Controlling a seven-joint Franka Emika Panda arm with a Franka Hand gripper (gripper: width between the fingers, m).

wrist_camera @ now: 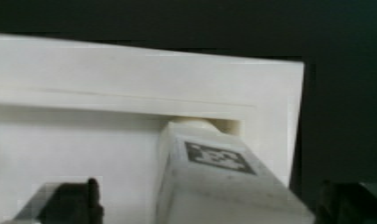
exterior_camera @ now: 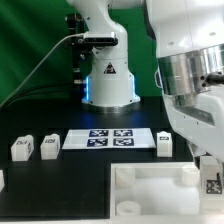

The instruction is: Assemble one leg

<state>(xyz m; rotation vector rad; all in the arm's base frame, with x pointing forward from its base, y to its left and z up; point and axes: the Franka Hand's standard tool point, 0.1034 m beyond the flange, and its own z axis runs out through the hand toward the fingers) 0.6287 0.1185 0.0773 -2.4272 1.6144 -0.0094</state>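
One leg, a small white block with a black-and-white tag, stands with its far end in a corner hole of the large white square piece. My gripper straddles this leg. The left finger stands clearly apart from it, and the right finger is close beside it. The jaws look open. In the exterior view the gripper is at the right, over the square piece's right corner, with the leg between its fingers. Three other legs stand loose on the table.
The marker board lies flat between the loose legs, in front of the robot base. A cable runs from the base toward the exterior view's left. Another small white part shows at the left edge.
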